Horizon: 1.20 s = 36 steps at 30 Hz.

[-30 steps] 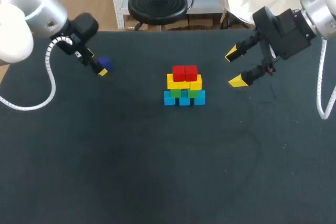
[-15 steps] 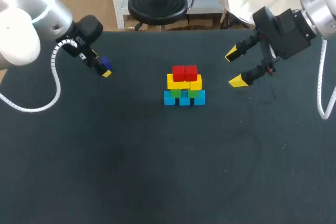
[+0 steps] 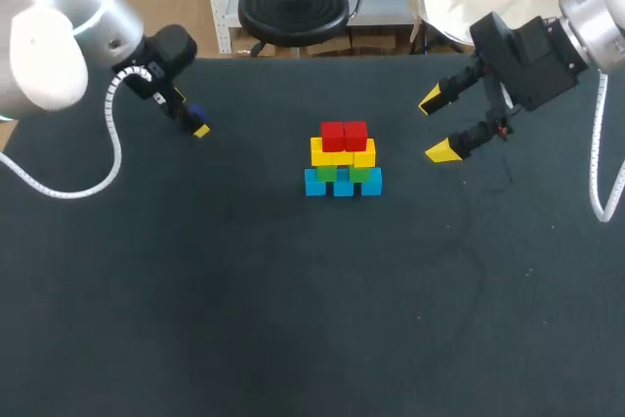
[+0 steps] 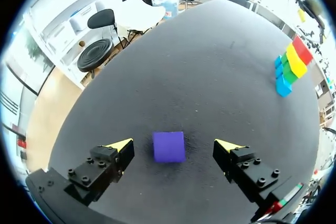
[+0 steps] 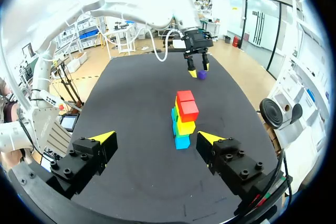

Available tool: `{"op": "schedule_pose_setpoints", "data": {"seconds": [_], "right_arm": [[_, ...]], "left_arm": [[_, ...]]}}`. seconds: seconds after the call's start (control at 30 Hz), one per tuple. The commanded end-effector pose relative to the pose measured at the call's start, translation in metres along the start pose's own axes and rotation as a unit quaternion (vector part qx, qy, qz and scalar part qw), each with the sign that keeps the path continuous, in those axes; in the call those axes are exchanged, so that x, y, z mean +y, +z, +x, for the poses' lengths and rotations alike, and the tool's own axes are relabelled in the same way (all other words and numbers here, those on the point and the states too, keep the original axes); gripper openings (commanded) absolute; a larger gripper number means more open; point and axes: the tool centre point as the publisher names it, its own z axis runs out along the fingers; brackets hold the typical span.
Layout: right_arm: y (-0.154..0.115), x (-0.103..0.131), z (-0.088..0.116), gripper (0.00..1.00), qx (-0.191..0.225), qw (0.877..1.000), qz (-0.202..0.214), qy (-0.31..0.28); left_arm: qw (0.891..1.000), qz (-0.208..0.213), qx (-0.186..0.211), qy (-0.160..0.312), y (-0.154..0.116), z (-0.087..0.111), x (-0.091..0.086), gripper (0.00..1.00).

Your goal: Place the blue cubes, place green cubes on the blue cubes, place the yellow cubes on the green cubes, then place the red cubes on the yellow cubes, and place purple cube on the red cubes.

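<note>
Straddling purple cube (image 4: 168,147) on tabletop (image 4: 210,56) with left fingers (image 4: 119,144) wide, no contact — well left of stack (image 3: 342,158). Right fingers (image 3: 441,150) wide too, empty. Risk of twisting cube via skewed pinch, then knocking red cubes (image 3: 343,134) off at set-down.

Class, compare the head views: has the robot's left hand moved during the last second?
Yes. The left hand has shifted slightly to the right in the head view, toward the stack of cubes, which has stayed put.
</note>
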Motion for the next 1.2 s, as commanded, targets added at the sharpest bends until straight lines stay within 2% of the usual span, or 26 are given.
{"op": "schedule_pose_setpoints", "data": {"seconds": [0.03, 0.13, 0.17, 0.27, 0.3, 0.33, 0.57, 0.63, 0.73, 0.77, 0.8, 0.97, 1.2], "right_arm": [[0.0, 0.0, 0.0, 1.0, -0.001, 1.0, 0.0, -0.001], [0.0, 0.0, 0.0, 1.0, -0.001, 1.0, 0.0, -0.001], [0.0, 0.0, 0.0, 1.0, -0.001, 1.0, 0.0, -0.001], [0.0, 0.0, 0.0, 1.0, -0.001, 1.0, 0.0, -0.001], [0.0, 0.0, 0.0, 1.0, -0.001, 1.0, 0.0, -0.001], [0.0, 0.0, 0.0, 1.0, -0.001, 1.0, 0.0, -0.001], [0.0, 0.0, 0.0, 1.0, -0.001, 1.0, 0.0, -0.001], [0.0, 0.0, 0.0, 1.0, -0.001, 1.0, 0.0, -0.001], [0.0, 0.0, 0.0, 1.0, -0.001, 1.0, 0.0, -0.001], [0.0, 0.0, 0.0, 1.0, -0.001, 1.0, 0.0, -0.001], [0.0, 0.0, 0.0, 1.0, -0.001, 1.0, 0.0, -0.001], [0.0, 0.0, 0.0, 1.0, -0.001, 1.0, 0.0, -0.001], [0.0, 0.0, 0.0, 1.0, -0.001, 1.0, 0.0, -0.001]], "left_arm": [[1.0, 0.0, 0.003, 0.001, 0.001, -0.003, 0.004, 1.0], [1.0, -0.003, 0.004, 0.002, 0.001, -0.004, 0.003, 1.0], [1.0, -0.003, 0.005, 0.003, 0.003, -0.004, 0.004, 0.97], [1.0, -0.002, 0.009, -0.001, 0.006, -0.003, 0.005, 0.76], [1.0, -0.001, 0.009, -0.001, 0.007, -0.003, 0.004, 0.65], [1.0, -0.001, 0.009, -0.001, 0.007, -0.003, 0.004, 0.61], [1.0, -0.001, 0.014, 0.002, 0.009, -0.003, 0.003, 0.47], [1.0, -0.002, 0.015, 0.003, 0.009, -0.003, 0.003, 0.4], [1.0, -0.008, 0.025, 0.007, 0.012, -0.003, 0.001, 0.25], [1.0, -0.008, 0.025, 0.008, 0.013, -0.002, 0.001, 0.1], [1.0, -0.007, 0.026, 0.008, 0.015, -0.002, 0.0, 0.0], [1.0, 0.009, 0.015, 0.025, 0.011, -0.006, -0.007, 0.0], [0.998, 0.023, -0.017, 0.061, -0.016, -0.024, -0.022, 0.0]]}}
